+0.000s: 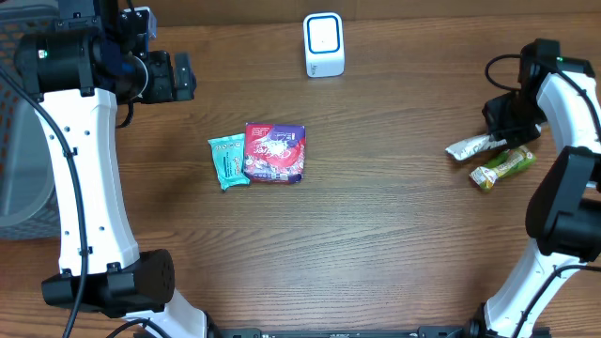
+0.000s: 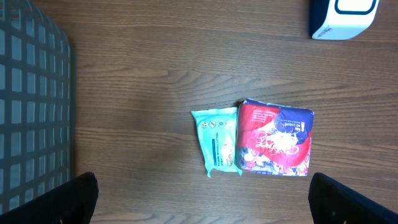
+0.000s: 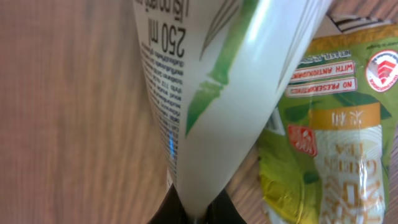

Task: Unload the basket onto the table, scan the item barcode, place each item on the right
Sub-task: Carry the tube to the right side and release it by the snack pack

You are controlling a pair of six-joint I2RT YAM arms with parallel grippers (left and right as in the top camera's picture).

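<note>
I read the white pouch with the green leaf print (image 1: pixel 470 146) as the item to be scanned. It is out at 3 o'clock on the tabletop (image 1: pixel 376 244), well apart from the white barcode scanner (image 1: pixel 324 44), which stands upright at 12 o'clock near the far edge.

The right jaws are closed hard on that pouch near its middle. In the right wrist view the pouch narrows to a thin pinched edge between the two dark fingertips, and its printed side fans away from the camera. Gripping it near the middle makes sense to me, since the flat faces stay mostly uncovered and a barcode could be turned toward the scanner. I can see fine print on the pouch but cannot pick out a barcode. I also cannot tell whether the pouch is clear of the wood or resting on it.

A green tea packet (image 1: pixel 502 167) lies just beside the pouch on its 5 o'clock side and is not in the grip. The two look close enough that a lift could drag it.

The left jaws are spread fully open and hold nothing. They hang up at 10 o'clock, looking down on a teal packet (image 1: pixel 228 161) and a red-and-purple packet (image 1: pixel 275 152), which lie touching near the middle. I take these as waiting their turn. A grey mesh basket (image 1: pixel 14 160) sits off the 9 o'clock edge, probably for finished items.
</note>
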